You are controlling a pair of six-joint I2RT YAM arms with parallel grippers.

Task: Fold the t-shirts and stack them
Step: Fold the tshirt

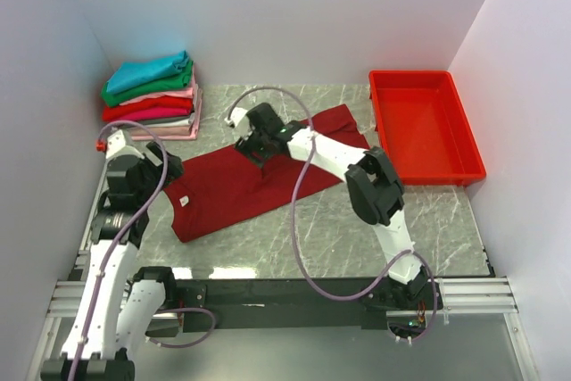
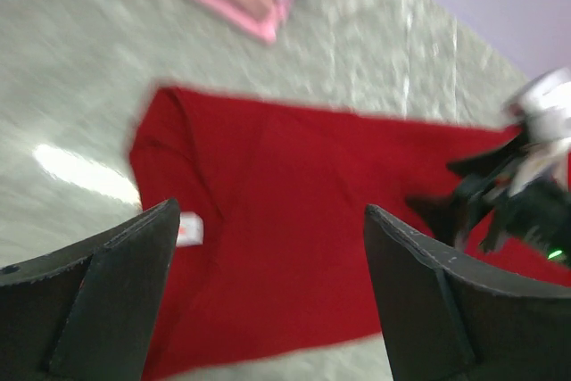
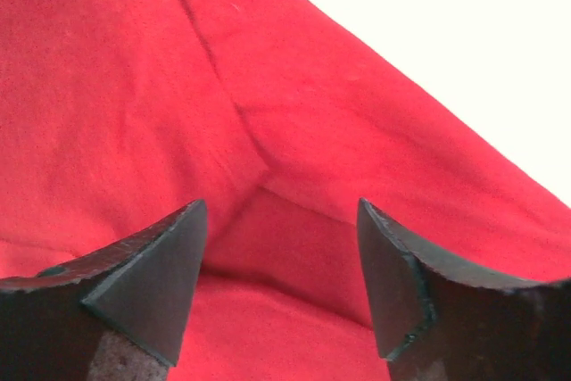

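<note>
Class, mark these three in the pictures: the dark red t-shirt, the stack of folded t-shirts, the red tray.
dark red t-shirt (image 1: 223, 189): top view, flat body cloth.
stack of folded t-shirts (image 1: 152, 71): top view, teal top shirt.
red tray (image 1: 426, 131): top view, bare floor.

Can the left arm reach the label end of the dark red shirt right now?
Probably yes. The left gripper hangs open close to that end of the dark red shirt, by the white label, nothing between. The right gripper sits farther along the cloth, out of the way.
</note>
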